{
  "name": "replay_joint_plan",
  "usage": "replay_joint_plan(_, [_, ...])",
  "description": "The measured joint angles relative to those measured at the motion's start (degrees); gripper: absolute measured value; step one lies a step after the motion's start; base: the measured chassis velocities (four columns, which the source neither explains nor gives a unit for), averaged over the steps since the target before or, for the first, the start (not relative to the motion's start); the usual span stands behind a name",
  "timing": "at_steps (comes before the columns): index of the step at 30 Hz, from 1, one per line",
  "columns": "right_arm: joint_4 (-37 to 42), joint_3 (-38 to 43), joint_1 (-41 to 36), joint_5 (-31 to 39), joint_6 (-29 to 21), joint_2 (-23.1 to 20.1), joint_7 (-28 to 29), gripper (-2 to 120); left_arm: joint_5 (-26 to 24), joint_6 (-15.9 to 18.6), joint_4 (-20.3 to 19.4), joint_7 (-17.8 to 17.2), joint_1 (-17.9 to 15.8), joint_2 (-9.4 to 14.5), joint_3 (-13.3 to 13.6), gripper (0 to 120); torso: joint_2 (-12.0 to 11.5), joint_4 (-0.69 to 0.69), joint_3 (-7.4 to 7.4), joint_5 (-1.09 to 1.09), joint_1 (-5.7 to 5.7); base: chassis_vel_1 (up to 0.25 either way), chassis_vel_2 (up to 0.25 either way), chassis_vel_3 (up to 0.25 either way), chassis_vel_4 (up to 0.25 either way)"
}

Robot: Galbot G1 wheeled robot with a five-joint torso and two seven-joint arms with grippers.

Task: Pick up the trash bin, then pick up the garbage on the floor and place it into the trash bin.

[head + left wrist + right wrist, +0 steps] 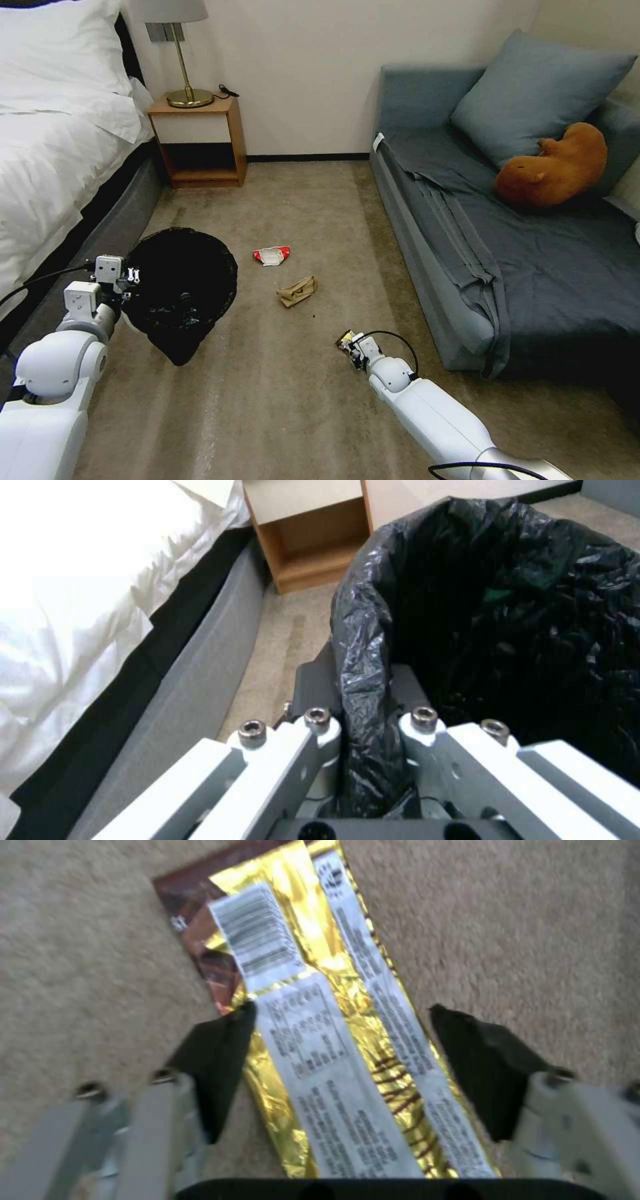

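Note:
My left gripper (128,276) (368,715) is shut on the left rim of the trash bin (181,283) (507,610), pinching its crinkly black bag between the fingers. Of the garbage, a long gold-and-brown wrapper (333,1040) (345,339) lies flat on the carpet. My right gripper (341,1010) (349,347) is low over it and open, one dark finger (217,1065) on each side of the wrapper. A red-and-white wrapper (271,255) and crumpled brown paper (297,291) lie on the floor between the bin and the sofa.
A bed (47,153) with white linen runs along the left, close beside the bin. A wooden nightstand (197,143) with a lamp stands at the back wall. A grey sofa (507,267) with a cushion and brown plush toy fills the right side.

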Motion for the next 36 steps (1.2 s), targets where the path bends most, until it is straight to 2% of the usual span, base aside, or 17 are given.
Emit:
replay_joint_plan(2, [-0.46, 0.36, -0.05, -0.30, 0.02, 0.01, -0.05, 83, 0.00, 0.00, 0.00, 0.01, 0.04, -0.10, 0.01, 5, 0.00, 0.00, 0.00, 0.00, 0.00, 0.000, 0.000, 0.000, 0.000])
replay_joint_plan(6, [-0.68, 0.54, -0.09, -0.45, 0.02, -0.02, -0.10, 92, 0.00, 0.00, 0.00, 0.02, 0.04, -0.15, 0.01, 5, 0.00, 0.00, 0.00, 0.00, 0.00, 0.000, 0.000, 0.000, 0.000])
replay_joint_plan(7, [-0.87, 0.70, -0.13, -0.64, 0.03, -0.03, -0.24, 98, 0.00, 0.00, 0.00, 0.03, 0.04, -0.20, 0.02, 5, 0.00, 0.00, 0.00, 0.00, 0.00, 0.000, 0.000, 0.000, 0.000])
replay_joint_plan(16, [-1.57, 1.56, -0.68, -1.40, 0.38, 0.03, -1.35, 100, 0.00, -0.06, -0.07, 0.04, 0.14, -0.33, 0.08, 5, 0.01, 0.00, -0.01, -0.01, 0.00, 0.000, 0.000, 0.000, 0.000])
replay_joint_plan(21, [-2.36, 2.27, -0.82, -1.97, 1.08, 0.29, -2.85, 90, 0.00, -0.19, 0.07, 0.05, -0.07, -0.45, 0.43, 5, 0.02, -0.02, -0.02, -0.02, -0.01, 0.000, 0.000, 0.000, 0.000])
replay_joint_plan(23, [-2.45, 2.47, -0.97, -2.21, 1.30, 0.31, -3.46, 80, 0.00, -0.27, 0.18, 0.05, -0.07, -0.68, 0.50, 5, 0.03, -0.01, -0.02, -0.01, -0.01, 0.000, 0.000, 0.000, 0.000])
replay_joint_plan(27, [-2.41, 2.54, -1.33, -2.29, 1.38, 0.28, -3.72, 70, 0.00, -0.52, 0.32, 0.05, -0.04, -0.92, 0.46, 5, 0.03, 0.00, -0.02, -0.01, -0.01, 0.000, 0.000, 0.000, 0.000])
replay_joint_plan(30, [-2.29, 2.57, -1.48, -2.29, 1.39, 0.26, -3.72, 66, 0.00, -0.60, 0.32, 0.05, 0.03, -0.97, 0.37, 5, 0.03, 0.01, -0.02, 0.00, -0.01, 0.000, 0.000, 0.000, 0.000])
replay_joint_plan(36, [-1.12, 2.51, -2.28, -2.28, 1.39, 0.07, -3.46, 44, -0.01, -1.01, -0.28, 0.10, 1.15, -1.22, -0.43, 5, 0.01, 0.04, 0.00, 0.04, -0.01, 0.000, 0.000, 0.000, 0.000])
